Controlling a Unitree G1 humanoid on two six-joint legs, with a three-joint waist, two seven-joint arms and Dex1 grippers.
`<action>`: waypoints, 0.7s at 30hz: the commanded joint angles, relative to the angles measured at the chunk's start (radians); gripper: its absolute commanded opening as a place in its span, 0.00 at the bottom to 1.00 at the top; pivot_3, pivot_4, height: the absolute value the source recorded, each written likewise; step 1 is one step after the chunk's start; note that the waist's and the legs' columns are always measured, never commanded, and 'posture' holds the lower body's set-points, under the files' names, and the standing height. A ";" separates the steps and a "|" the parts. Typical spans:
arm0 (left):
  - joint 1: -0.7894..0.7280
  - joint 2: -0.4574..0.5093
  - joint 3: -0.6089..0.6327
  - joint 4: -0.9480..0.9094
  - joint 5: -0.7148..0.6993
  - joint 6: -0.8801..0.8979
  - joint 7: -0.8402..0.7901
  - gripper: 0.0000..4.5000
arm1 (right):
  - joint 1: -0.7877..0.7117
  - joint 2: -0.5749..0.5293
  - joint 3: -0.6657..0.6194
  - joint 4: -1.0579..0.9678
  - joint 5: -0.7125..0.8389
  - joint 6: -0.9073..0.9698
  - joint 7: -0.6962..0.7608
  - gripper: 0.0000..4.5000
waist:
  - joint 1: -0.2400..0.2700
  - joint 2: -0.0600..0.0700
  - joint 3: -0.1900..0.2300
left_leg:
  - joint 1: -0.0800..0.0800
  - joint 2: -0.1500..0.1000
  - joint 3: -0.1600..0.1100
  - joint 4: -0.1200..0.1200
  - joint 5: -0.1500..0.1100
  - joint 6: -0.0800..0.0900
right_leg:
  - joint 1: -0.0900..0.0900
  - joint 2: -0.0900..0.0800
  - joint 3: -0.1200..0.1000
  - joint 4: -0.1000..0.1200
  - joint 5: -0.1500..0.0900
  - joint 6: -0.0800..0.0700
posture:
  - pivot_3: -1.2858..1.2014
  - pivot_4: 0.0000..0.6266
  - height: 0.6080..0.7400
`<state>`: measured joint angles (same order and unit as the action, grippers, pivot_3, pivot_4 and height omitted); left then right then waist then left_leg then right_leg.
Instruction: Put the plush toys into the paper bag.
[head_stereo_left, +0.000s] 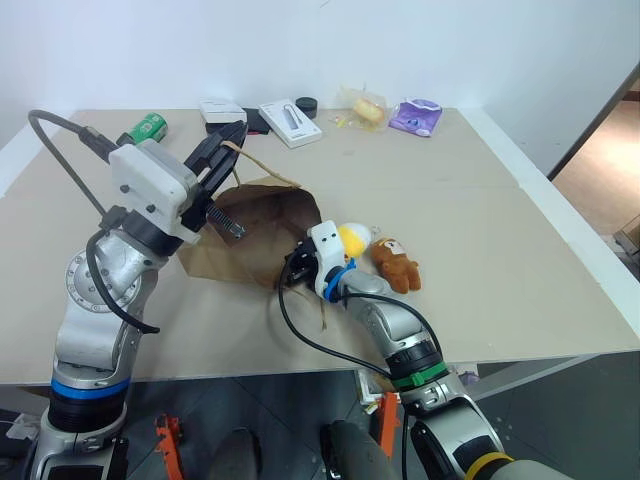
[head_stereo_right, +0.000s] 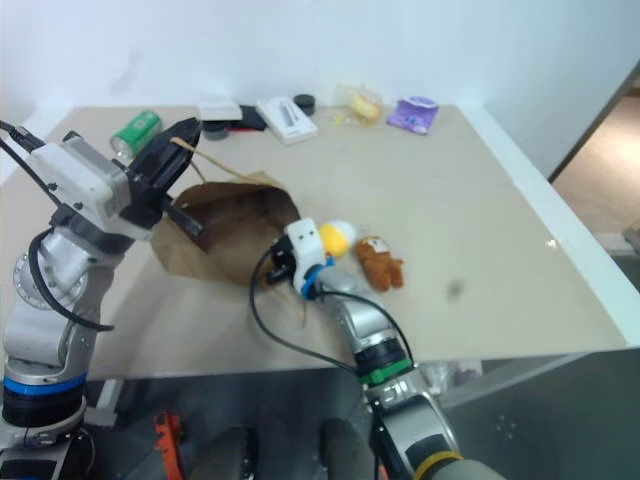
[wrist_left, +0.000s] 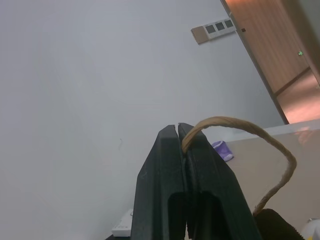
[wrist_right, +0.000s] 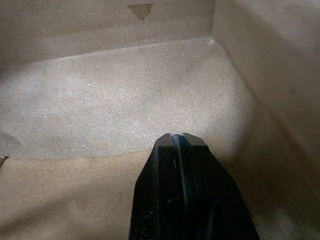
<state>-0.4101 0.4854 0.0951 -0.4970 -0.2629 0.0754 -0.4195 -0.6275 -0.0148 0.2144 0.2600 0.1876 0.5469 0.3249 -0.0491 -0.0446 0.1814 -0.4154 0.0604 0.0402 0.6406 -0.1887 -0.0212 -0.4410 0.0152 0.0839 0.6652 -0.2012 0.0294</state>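
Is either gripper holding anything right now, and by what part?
Left gripper is shut on the brown kraft paper bag's tan twine handle. Right gripper, shut and empty, points into the bag.

The paper bag (head_stereo_left: 255, 232) lay on its side on the table (head_stereo_left: 480, 220), its mouth toward the robot's right. Just right of that mouth sat the round plush toy (head_stereo_left: 352, 240), with the teddy bear (head_stereo_left: 396, 264) touching its right side. The right gripper (wrist_right: 182, 142) reached into the bag's mouth, and the left gripper (wrist_left: 180, 131) stood above the bag's left part, pinching a twine handle (wrist_left: 260, 142). Well behind the bag, along the table's far edge, lay a can (head_stereo_left: 148, 127), two flat boxes (head_stereo_left: 290, 122), a wrapped item (head_stereo_left: 364, 108) and a packet (head_stereo_left: 417, 116), left to right.
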 joint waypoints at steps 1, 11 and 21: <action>0.033 -0.007 0.017 -0.015 0.018 -0.050 -0.005 0.00 | 0.020 -0.011 -0.010 -0.024 -0.010 -0.019 0.021 0.01 | 0.000 0.000 0.000 | 0.000 0.000 0.000 0.000 0.000 0.000 | 0.000 0.000 0.000 0.000 0.000 0.000 | 0.52 0.24 1.00; -0.003 -0.024 0.081 0.039 0.094 -0.152 0.066 0.00 | 0.048 -0.027 -0.005 -0.062 -0.020 0.007 0.044 0.01 | 0.001 0.000 0.000 | -0.001 0.000 -0.001 -0.001 0.000 0.000 | 0.000 0.000 -0.001 -0.001 0.000 0.000 | 0.52 0.24 1.00; 0.056 -0.059 0.022 0.022 0.107 -0.137 0.045 0.00 | 0.055 -0.011 -0.007 -0.109 -0.008 -0.041 0.074 0.01 | 0.000 0.000 0.000 | -0.001 0.000 -0.001 -0.003 0.000 0.000 | -0.001 0.000 -0.001 -0.001 0.000 0.002 | 0.52 0.24 1.00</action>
<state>-0.3721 0.4323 0.1281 -0.4425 -0.1401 -0.0600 -0.3619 -0.5788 -0.0280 0.2190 0.1980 0.1705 0.5316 0.3781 -0.0489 -0.0446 0.1815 -0.4164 0.0607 0.0388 0.6378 -0.1888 -0.0213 -0.4419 0.0153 0.0824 0.6639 -0.2012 0.0312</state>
